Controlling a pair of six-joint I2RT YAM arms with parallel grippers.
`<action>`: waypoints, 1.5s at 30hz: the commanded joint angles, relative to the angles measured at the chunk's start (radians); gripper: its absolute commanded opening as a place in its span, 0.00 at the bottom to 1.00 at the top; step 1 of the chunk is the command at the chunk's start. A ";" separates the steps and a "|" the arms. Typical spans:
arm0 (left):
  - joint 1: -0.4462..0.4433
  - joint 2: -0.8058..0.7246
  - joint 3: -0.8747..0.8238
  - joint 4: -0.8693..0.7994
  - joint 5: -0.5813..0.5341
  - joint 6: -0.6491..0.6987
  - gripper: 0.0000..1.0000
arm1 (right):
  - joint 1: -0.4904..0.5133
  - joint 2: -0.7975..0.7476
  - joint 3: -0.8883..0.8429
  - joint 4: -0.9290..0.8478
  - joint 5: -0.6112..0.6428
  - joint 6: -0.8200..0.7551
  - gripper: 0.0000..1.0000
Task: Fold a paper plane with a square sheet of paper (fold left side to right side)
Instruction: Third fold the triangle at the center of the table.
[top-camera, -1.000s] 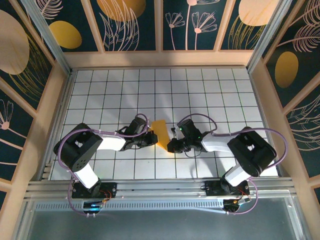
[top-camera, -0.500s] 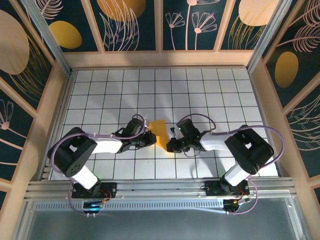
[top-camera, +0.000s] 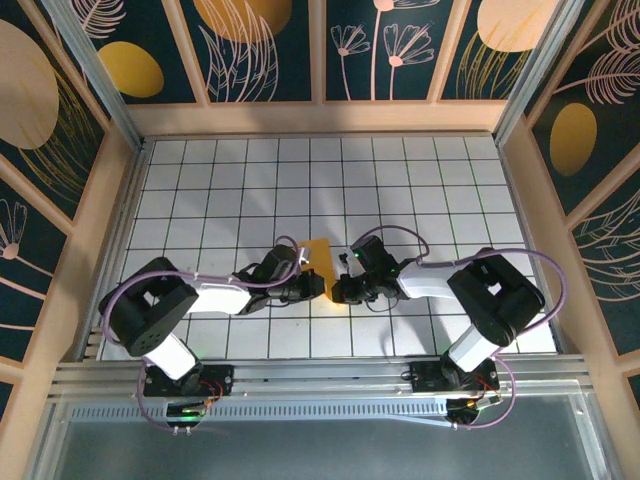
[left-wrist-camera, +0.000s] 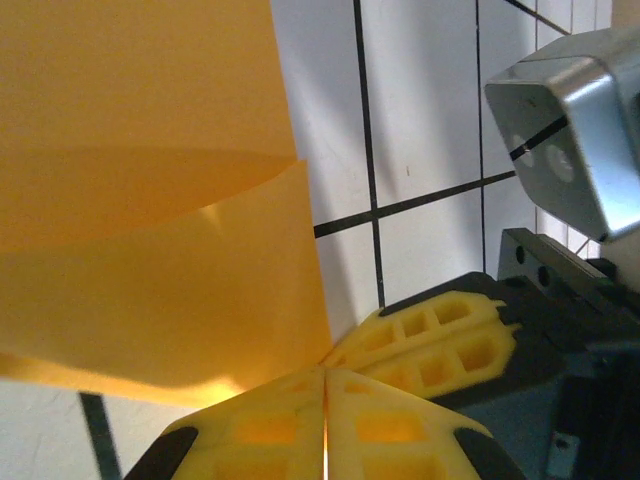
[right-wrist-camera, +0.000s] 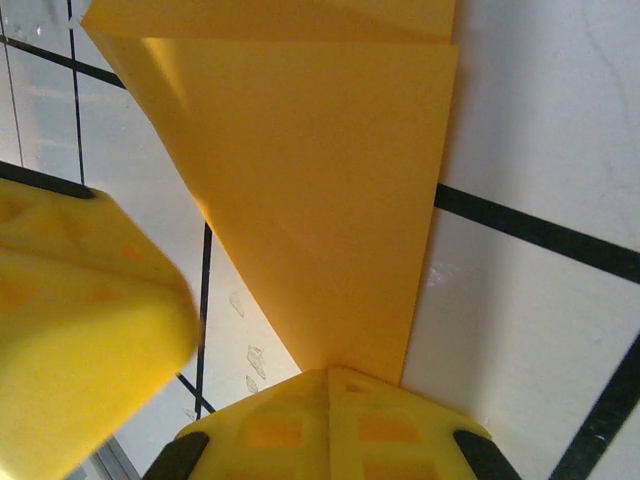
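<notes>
Folded paper (top-camera: 320, 256) (edges layered), tiles (top-camera: 300, 180) beyond

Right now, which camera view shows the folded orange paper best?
The right wrist view: the orange paper is large and sharp there, its layered top edge and tapering sides clear. The left wrist view shows two overlapping layers of the paper but crops the rest. The top external view shows the paper too small for detail.
</notes>
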 joint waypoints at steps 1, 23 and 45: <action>-0.014 0.040 0.041 0.035 0.004 -0.019 0.09 | 0.006 0.057 -0.026 -0.142 0.146 -0.012 0.00; -0.017 0.093 0.017 -0.054 -0.113 -0.072 0.07 | 0.012 0.078 -0.003 -0.226 0.192 -0.037 0.00; 0.198 0.011 -0.058 -0.146 -0.155 0.055 0.07 | 0.020 0.087 0.004 -0.260 0.198 -0.047 0.00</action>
